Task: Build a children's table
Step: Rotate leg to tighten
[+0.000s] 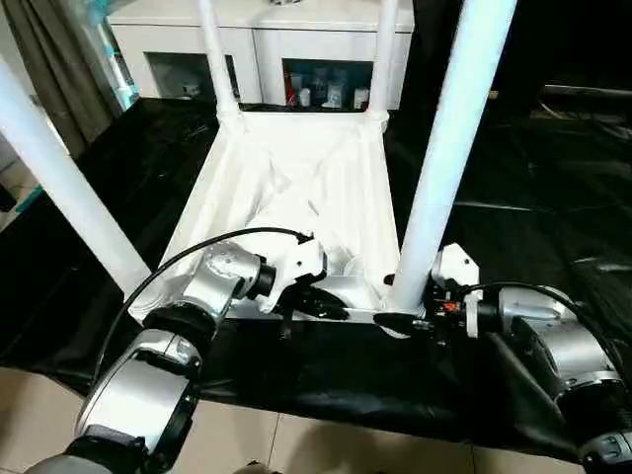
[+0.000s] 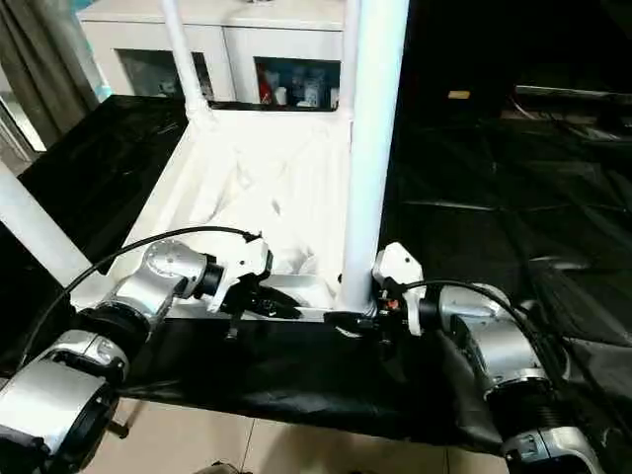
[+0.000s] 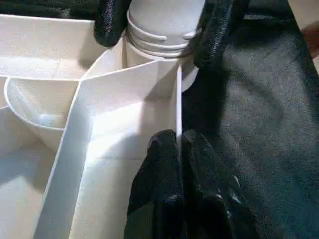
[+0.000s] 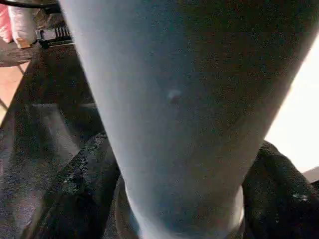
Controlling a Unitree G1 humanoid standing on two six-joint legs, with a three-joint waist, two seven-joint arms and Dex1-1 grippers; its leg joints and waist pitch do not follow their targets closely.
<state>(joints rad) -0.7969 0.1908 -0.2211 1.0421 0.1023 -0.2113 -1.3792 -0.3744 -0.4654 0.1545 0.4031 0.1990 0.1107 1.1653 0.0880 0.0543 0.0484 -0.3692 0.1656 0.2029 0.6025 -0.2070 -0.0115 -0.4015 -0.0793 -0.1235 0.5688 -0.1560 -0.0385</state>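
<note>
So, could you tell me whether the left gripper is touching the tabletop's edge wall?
Touching: in the left wrist view the left gripper is shut on the tabletop's thin edge wall.

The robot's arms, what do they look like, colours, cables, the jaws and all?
Both forearms are rounded silver-grey metal segments joined by black rings. Each wrist carries a white housing ahead of a black joint. The left gripper and right gripper each have two black fingers, with a rough, textured surface in the wrist views. A thin black cable arcs over the left arm; another loops over the right.
</note>
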